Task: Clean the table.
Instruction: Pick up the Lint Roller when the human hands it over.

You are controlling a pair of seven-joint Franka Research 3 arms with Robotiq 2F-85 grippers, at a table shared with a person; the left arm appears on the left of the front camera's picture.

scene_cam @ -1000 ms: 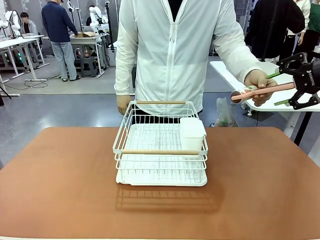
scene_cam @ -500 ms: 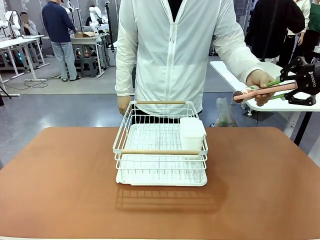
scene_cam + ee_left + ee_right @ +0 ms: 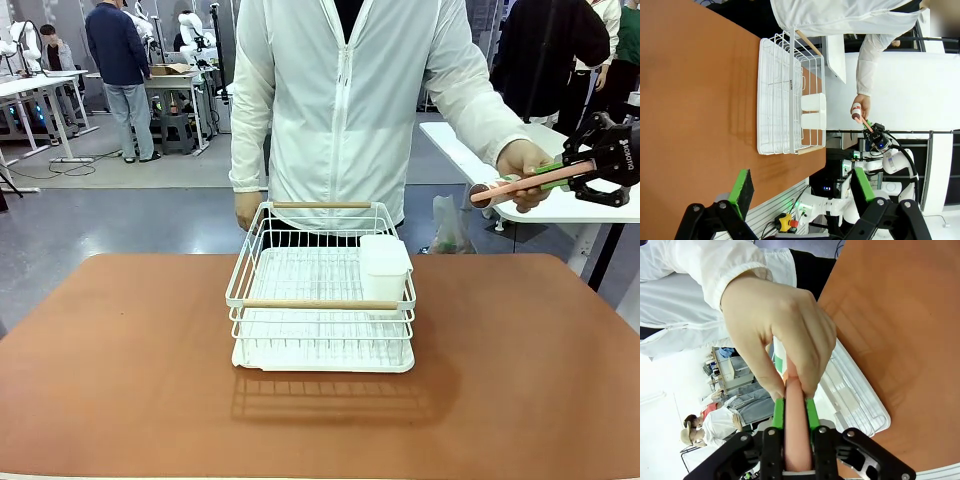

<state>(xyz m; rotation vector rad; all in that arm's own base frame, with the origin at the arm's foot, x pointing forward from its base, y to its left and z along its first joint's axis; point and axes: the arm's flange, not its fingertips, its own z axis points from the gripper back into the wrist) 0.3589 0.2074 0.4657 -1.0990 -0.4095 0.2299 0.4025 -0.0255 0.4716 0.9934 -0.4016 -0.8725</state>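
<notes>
At the far right, above and beyond the terracotta table, a person's hand holds a pink-handled utensil. My right gripper is shut on the handle's other end. In the right wrist view the green pads clamp the pink handle, and the person's fingers pinch it just ahead of them. My left gripper hangs open over the table's near edge with nothing between its fingers.
A white wire dish rack with wooden handles stands mid-table, a white cup holder in its right side. The person stands right behind it. A white-topped table lies under the handover.
My right gripper, open around the pink handle a second ago, has shut on it and moved slightly. The person's hand still holds the utensil.
</notes>
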